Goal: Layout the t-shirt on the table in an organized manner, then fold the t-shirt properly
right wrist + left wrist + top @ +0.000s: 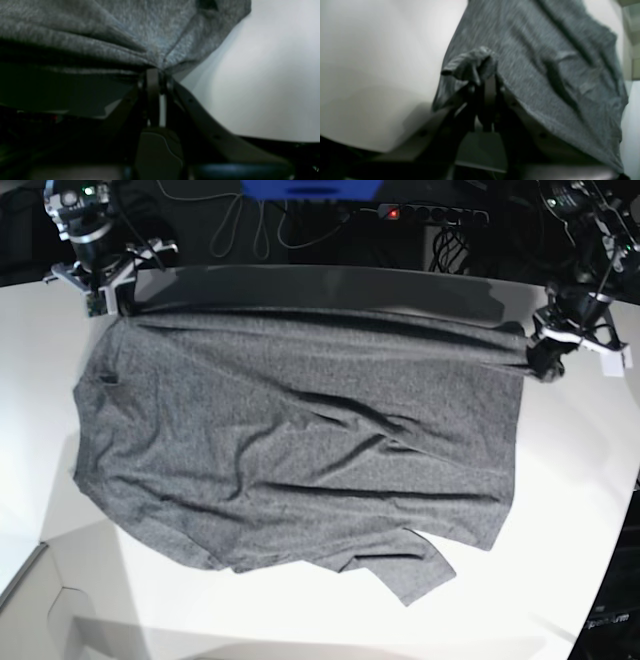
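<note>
T-shirt (300,450): lying spread across the table (560,510), heathered dark grey, far edge pulled taut between the two grippers near the table's back edge; near hem is sitting rumpled, with a flap sticking out toward the front

Left gripper (540,358): sitting on the base view's right, jaws closed and pinching a bunched corner of the t-shirt (545,75); in its wrist view the gripper (487,82) is holding a fold of cloth curling over the fingertips

Right gripper (112,305): sitting at the base view's far left, jaws clamped on the opposite corner; in its wrist view the gripper (156,71) is biting where the t-shirt (125,30) creases converge

Table (382,62): white, showing bare beside the cloth in both wrist views (262,75)

Creases: running diagonally across the middle of the cloth
</note>
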